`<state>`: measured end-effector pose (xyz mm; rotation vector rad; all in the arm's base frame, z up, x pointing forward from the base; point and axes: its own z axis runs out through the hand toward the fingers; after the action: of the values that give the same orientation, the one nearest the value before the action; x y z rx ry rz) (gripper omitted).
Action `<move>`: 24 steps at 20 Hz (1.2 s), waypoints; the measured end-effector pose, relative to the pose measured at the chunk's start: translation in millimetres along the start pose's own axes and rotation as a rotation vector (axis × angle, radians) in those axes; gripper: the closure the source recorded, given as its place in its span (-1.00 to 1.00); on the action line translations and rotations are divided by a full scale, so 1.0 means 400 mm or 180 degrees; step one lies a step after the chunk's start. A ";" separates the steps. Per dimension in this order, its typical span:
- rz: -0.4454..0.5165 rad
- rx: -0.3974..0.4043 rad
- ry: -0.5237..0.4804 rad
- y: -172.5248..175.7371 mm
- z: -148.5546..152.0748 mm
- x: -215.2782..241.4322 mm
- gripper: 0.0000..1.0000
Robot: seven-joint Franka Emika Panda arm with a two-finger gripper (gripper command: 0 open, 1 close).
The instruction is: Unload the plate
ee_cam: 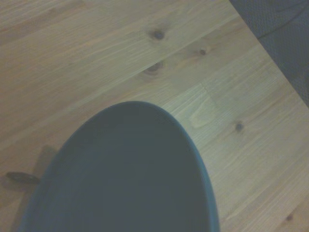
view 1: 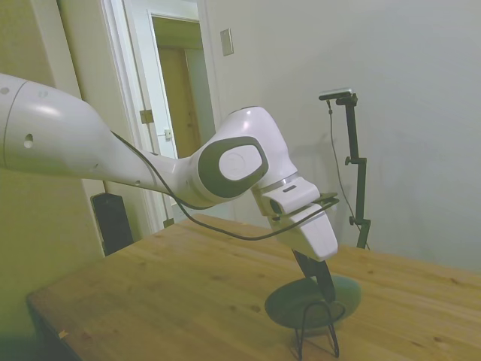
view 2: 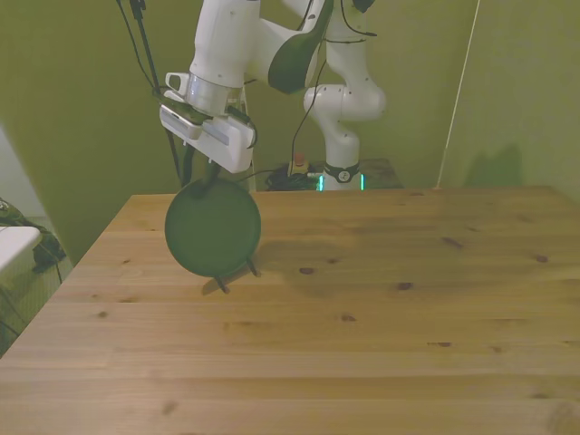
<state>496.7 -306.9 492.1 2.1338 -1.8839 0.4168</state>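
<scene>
Plate (view 2: 212,227) stood nearly on edge toward the front view's left side of the wooden desk (view 2: 381,308), its dull grey-green face turned out toward that camera. In the side view the plate (view 1: 289,304) appeared as a dark tilted oval just above the desk top, with the thin black wire stand (view 1: 319,331) directly in front of it; two feet of the stand (view 2: 237,275) showed below the plate's lower rim in the front view. The plate still rested in the stand.

The tool (view 1: 325,286) reached down from the white arm (view 1: 233,162) to the plate's upper rim, its dark fingers (view 1: 310,267) close together at the rim and apparently pinched on it. In the front view the tool (view 2: 205,178) met the plate at its top edge.

From the wrist camera, the plate (ee_cam: 125,179) filled much of the frame as a smooth, matte curve over the knotted desk boards (ee_cam: 96,58).
</scene>
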 end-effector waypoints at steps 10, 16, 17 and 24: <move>0.0023 -0.0006 0.0002 -0.006 0.000 0.011 1.00; 0.0029 0.0003 0.0012 -0.010 -0.010 0.017 1.00; 0.0037 0.0009 0.0014 -0.012 -0.017 0.020 1.00; 0.0076 0.0184 0.0094 -0.007 -0.122 0.042 1.00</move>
<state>499.6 -303.3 543.4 2.1312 -1.9052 0.5107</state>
